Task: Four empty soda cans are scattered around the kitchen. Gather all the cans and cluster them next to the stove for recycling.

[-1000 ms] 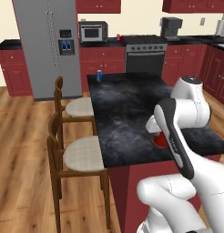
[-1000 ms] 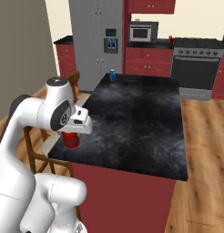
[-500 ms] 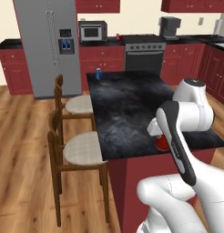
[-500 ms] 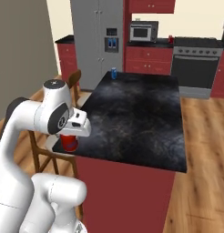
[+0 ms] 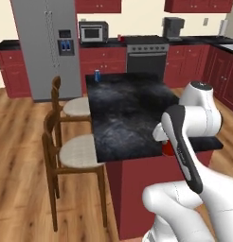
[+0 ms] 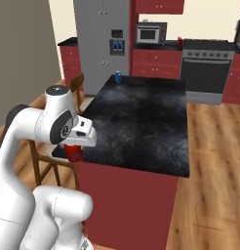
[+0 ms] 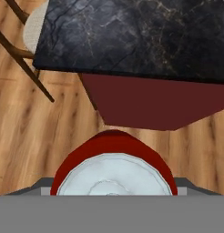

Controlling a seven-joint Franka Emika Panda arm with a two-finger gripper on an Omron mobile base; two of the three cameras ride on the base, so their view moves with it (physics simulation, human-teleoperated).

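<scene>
Here claw (image 6: 73,152) closed on red soda can (image 7: 113,167), can upright, silver top toward hand camera, beside island counter (image 6: 141,117).

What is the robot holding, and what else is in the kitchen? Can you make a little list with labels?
Holding: a red soda can, silver top up, gripped in the fingers
Where the can is: lifted beside the near edge of the island counter, over the wood floor
Other can: blue soda can standing at the island's far corner
Another can: red soda can on the back counter, left of the stove
Seats: two wooden stools along the island
Also there: microwave, grey fridge
</scene>
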